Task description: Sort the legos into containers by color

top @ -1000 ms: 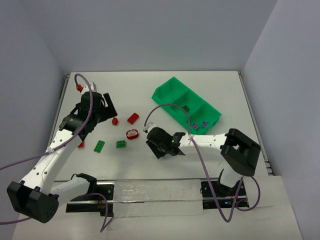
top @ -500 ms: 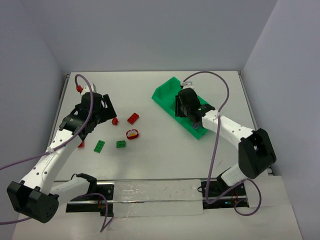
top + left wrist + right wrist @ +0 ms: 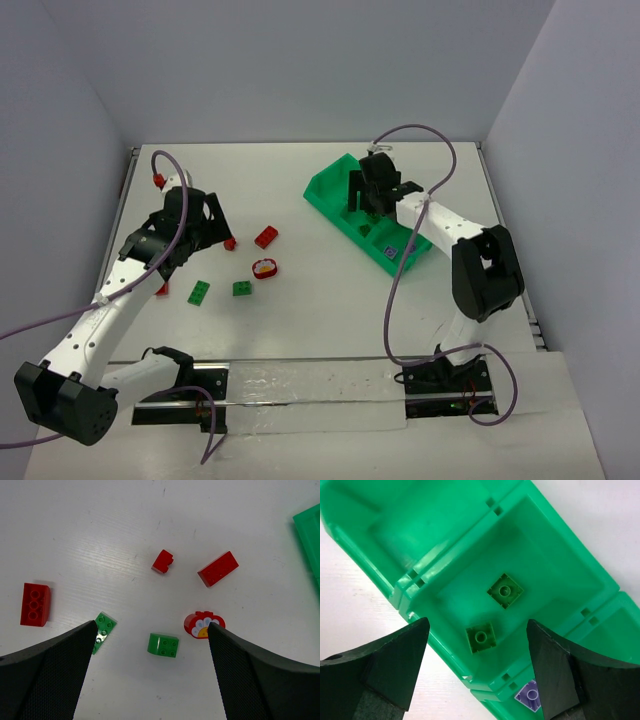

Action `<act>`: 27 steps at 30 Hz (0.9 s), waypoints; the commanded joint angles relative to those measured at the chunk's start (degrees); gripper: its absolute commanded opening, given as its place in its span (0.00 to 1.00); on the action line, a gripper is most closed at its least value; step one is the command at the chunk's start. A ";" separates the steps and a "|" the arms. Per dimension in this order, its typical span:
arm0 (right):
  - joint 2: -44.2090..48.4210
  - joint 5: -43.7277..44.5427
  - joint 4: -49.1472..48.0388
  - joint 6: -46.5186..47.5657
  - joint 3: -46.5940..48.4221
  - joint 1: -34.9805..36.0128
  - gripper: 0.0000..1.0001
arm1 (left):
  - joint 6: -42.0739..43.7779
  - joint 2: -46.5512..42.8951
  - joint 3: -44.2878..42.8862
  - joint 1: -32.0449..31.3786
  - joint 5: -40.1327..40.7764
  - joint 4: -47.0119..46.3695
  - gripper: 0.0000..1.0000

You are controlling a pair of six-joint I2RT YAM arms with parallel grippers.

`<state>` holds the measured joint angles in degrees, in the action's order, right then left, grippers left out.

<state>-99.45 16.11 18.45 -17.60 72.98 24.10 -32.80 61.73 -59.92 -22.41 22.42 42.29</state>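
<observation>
The green tray of containers (image 3: 325, 190) lies at the back right. My right gripper (image 3: 477, 624) hangs open over its middle compartment, where two green legos (image 3: 505, 590) (image 3: 480, 637) lie loose. A purple lego (image 3: 532, 696) sits in the adjoining compartment. My left gripper (image 3: 151, 627) is open above the loose legos on the table and holds nothing. Below it are a green brick (image 3: 163, 645), a green plate (image 3: 102, 630), a round red piece with a pale centre (image 3: 202, 625), a small red piece (image 3: 162, 561) and two red bricks (image 3: 218, 569) (image 3: 35, 604).
A red cable fitting shows near the far left edge of the white table, beside the left arm's purple cable. Grey walls close in the table at the back and on both sides.
My right arm swung from the middle of the table to above the tray and its jaws opened; a green brick now lies loose below them. The left arm has stayed still.
</observation>
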 commanded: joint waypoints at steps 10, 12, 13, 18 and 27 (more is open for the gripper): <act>4.94 -1.50 -2.70 4.51 2.02 18.84 0.85 | -2.80 2.04 1.14 -0.26 1.97 0.00 0.99; 2.49 -1.84 -2.05 3.74 3.90 19.91 0.86 | -3.67 2.26 0.56 -0.16 3.15 0.98 0.99; 0.30 -1.70 -0.98 1.84 5.90 21.39 0.88 | -4.88 2.72 -0.41 -0.12 4.35 1.96 0.99; -9.91 -0.74 4.63 -6.68 16.41 23.88 0.92 | -7.47 3.13 -3.21 0.14 6.91 4.79 0.99; -21.98 -1.73 8.80 -16.33 29.29 24.86 0.94 | -4.45 1.28 -5.61 0.71 4.45 4.04 0.99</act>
<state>-120.73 14.23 25.50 -28.82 97.95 48.36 -39.44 64.50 -63.45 -22.19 28.35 47.38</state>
